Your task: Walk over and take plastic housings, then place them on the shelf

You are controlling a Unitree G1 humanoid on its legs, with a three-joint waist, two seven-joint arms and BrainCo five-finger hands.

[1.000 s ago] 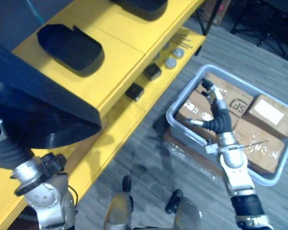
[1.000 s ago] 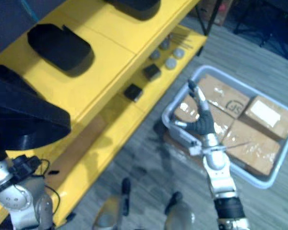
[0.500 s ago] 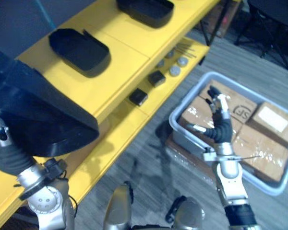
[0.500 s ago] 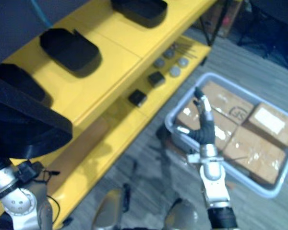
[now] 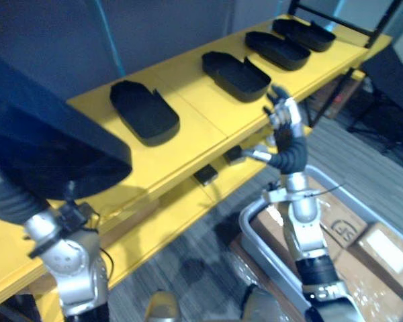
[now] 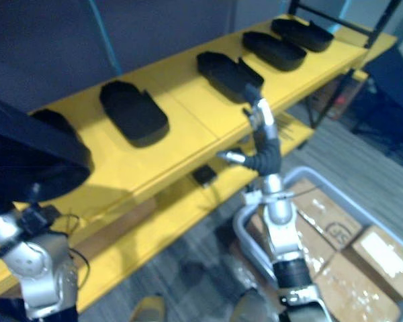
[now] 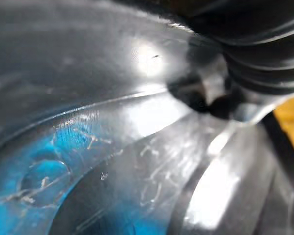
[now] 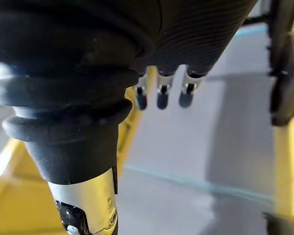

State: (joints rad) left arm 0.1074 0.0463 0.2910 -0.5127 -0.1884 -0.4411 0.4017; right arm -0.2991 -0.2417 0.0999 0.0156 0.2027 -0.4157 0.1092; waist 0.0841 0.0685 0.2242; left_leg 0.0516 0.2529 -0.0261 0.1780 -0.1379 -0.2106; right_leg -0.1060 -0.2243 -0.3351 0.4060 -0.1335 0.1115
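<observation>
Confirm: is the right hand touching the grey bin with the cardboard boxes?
Apart. The left eye view shows the right hand raised before the yellow shelf, fingers open, with a plain gap above the rim of the grey bin.

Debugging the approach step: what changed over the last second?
The camera swung up along the yellow shelf, so more black housings on it show; they did not move. The right hand, open and empty, rose from over the cardboard boxes in the grey bin to the shelf's front edge. Unchanged: the large black housing stays carried at the left hand.
</observation>
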